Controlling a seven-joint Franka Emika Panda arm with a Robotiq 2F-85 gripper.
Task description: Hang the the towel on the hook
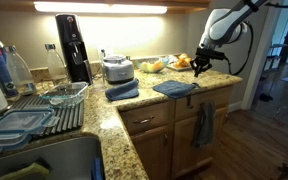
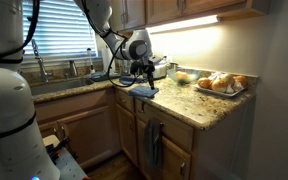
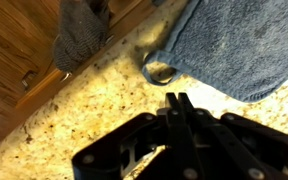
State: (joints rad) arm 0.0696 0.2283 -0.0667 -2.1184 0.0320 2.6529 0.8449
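In an exterior view I have the pincer (image 1: 199, 66) hanging over the far end of the worktop (image 1: 144, 102), just above and beyond the towel (image 1: 174, 88). The towel lies flat by the front edge, spread out, so a corner should be easy to pinch. A thicker folded towel (image 1: 122, 91) sits further along, well apart, and is not my target. A darker towel (image 1: 204, 122) hangs down the cabinet front right below; I take that as the hanging spot, though I cannot make out the hook itself.

In an exterior view from the other side, the pincer (image 2: 144, 76) sits low over the towel (image 2: 144, 91), close to it, but I cannot tell from here whether they touch. The darker towel (image 2: 154, 145) hangs on the cabinet door under the edge. A tray (image 2: 242, 90) of food is off to the side, clear of my path.

On to the wrist view: the pincer (image 3: 177, 103) is pinched right down, fingertips together, with nothing between them that I can see. It points at bare granite worktop (image 3: 94, 110). The towel (image 3: 239, 50) fills the upper right, and the hanging loop at its nearest corner lies just beyond the tips. The darker towel (image 3: 82, 30) shows past the worktop edge. As I read it, the grasp is not yet made: I need to spread the fingers and take that loop.
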